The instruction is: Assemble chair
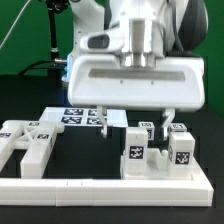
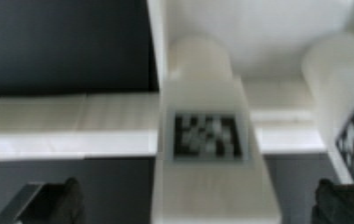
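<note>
- Leftmost in the exterior view, a tagged white chair piece (image 1: 30,145) lies on the black desk (image 1: 22,108), behind the long white rail (image 1: 100,186).
- Centrally, the marker board (image 1: 80,115) lies flat.
- Rightward, the hand (image 1: 138,126) hangs with its fingers wide apart, gripping nothing.
- Two upright chair posts (image 1: 135,152) stand beneath; the wrist view shows one between the fingertips (image 2: 49,202), untouched.

Surface (image 1: 25,100) black, matte. Behind me a green backdrop (image 1: 25,25); thin cable (image 1: 52,45) hangs at the exterior view's left, green patch (image 1: 207,40) at its right edge.
</note>
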`<state>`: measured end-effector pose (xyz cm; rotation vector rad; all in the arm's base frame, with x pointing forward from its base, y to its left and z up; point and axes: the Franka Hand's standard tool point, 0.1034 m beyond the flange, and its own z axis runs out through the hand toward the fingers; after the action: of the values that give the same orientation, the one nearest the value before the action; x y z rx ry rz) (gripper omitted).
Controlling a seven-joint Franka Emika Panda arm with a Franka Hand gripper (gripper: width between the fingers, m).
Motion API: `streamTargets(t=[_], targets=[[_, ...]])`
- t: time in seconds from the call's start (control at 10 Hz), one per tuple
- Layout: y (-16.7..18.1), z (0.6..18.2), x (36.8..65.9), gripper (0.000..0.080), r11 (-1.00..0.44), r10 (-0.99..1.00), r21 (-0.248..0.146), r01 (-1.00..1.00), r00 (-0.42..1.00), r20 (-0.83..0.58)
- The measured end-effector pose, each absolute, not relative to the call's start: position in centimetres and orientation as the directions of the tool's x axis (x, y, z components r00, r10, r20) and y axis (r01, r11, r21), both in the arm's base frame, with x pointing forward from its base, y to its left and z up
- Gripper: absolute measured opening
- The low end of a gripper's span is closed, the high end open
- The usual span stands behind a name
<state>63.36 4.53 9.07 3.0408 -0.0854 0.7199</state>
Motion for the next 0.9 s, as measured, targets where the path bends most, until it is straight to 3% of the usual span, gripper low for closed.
streamTargets(t=[0.6,0.9], targets=[[5.5,7.7,63.5,0.0649,-0.991,-0.122,-0.058,-0.118,0.99,0.075],[5.4,7.6,63.6,0.0637,-0.988,-0.145,-0.059,-0.141,0.987,0.074]])
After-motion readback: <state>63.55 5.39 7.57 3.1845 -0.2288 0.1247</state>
